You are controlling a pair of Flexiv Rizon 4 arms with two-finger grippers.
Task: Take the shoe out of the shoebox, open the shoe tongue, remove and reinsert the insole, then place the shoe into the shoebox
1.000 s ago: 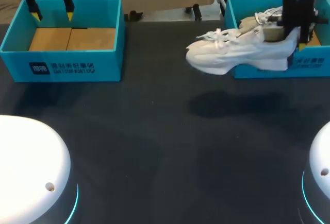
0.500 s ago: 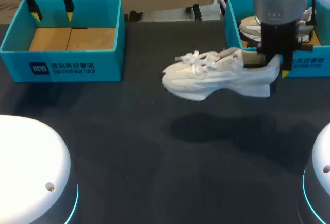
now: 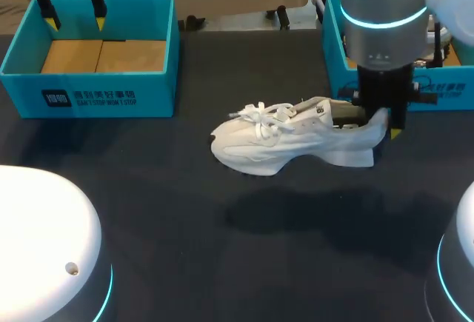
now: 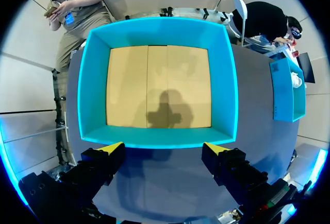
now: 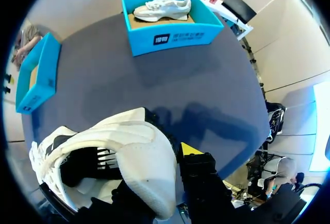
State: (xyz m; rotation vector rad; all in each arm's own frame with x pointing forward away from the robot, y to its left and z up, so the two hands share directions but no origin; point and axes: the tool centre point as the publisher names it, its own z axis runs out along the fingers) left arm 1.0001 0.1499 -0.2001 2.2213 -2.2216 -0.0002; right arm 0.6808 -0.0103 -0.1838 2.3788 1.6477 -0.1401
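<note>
Dark table [image 3: 148, 203] fills most of what we see, with a blue box on each side. Our white shoe [image 3: 281, 141] hangs in the air over the middle of the table, and its shadow lies under it. It is out of the right box [image 3: 444, 92] and well apart from the left box [image 3: 89, 89].

Our right gripper [image 3: 381, 123] has the shoe by the heel. One finger is inside the shoe and one is on the back of the heel, so the jaws are closed on it. Our left gripper [image 4: 164, 149] hangs over the far side of the left box. Its jaws are wide open and hold nothing.

We think the shoe is light. Its top looks soft and bendy, and the laces flop about (they could catch on a finger). The heel looks like the stiffest part, so it is a good place to hold. The tongue and the insole will likely be thin and soft, so we should pinch them gently.

The shoe lies long-ways across the table, sole down and about flat. Its toe points to our left and its heel to our right.

Another shoe [image 5: 161, 6] sits in the right box.
</note>
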